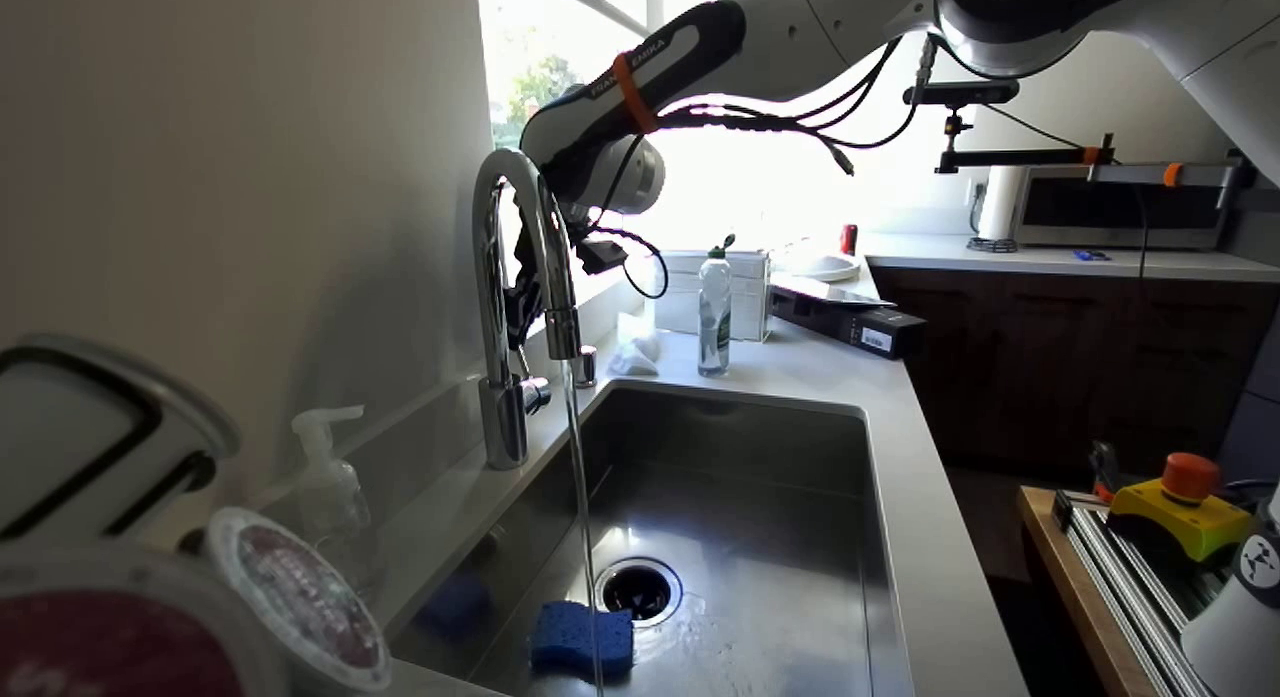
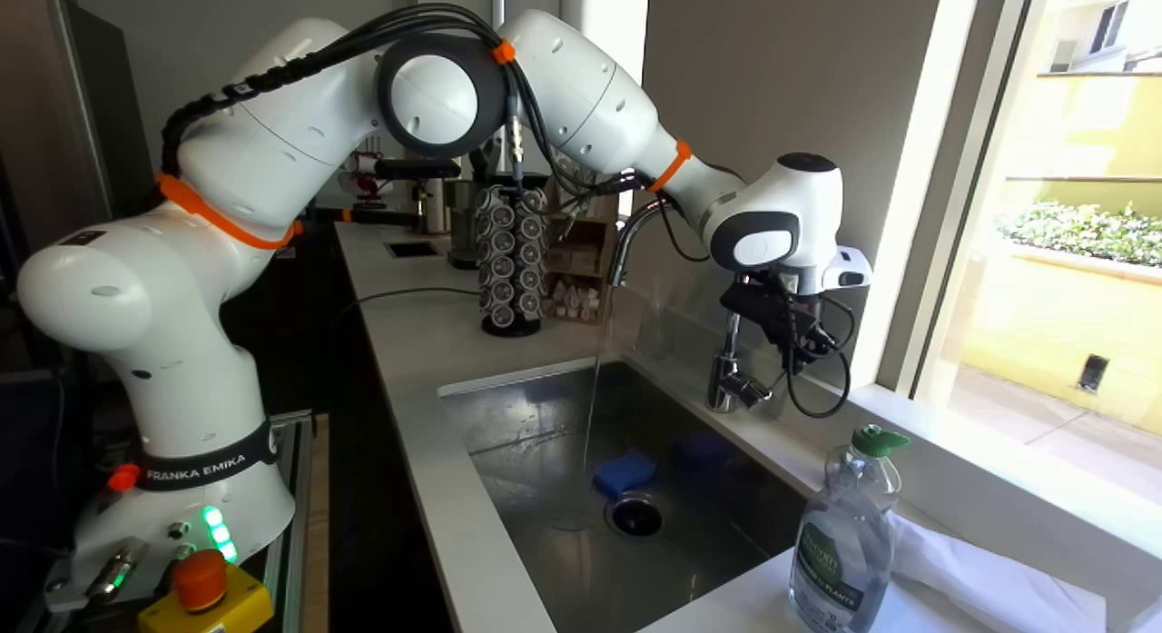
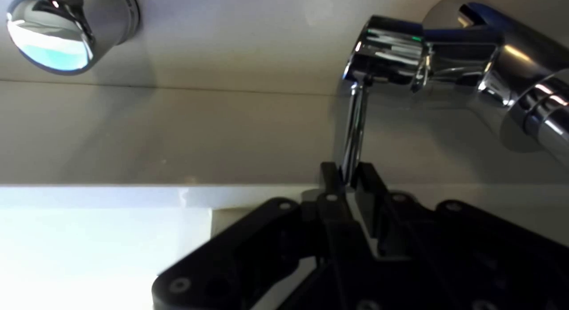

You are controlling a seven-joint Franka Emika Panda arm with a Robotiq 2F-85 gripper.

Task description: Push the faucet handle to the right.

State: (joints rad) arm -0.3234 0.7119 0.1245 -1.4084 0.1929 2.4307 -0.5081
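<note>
The faucet handle [image 3: 354, 127] is a thin chrome lever on a short round chrome hub at the side of the faucet body [image 3: 529, 56]. My gripper [image 3: 349, 176] is shut on the lever's end, with a fingertip on each side of it. In an exterior view the dark gripper fingers [image 1: 518, 312] come down behind the arched spout [image 1: 490, 277], above the handle's hub [image 1: 538, 393]. The hub also shows in an exterior view [image 2: 746, 390], below the gripper [image 2: 792, 342]; cables partly hide the fingertips there. Water [image 1: 578, 457] runs from the spout into the sink.
The steel sink [image 1: 885, 537] holds a blue sponge [image 1: 583, 639] beside the drain. A chrome knob [image 3: 53, 34] stands on the counter near the handle. A dish soap bottle [image 2: 840, 560], a whitish pump bottle [image 1: 330, 477] and the window sill [image 2: 962, 451] are around it.
</note>
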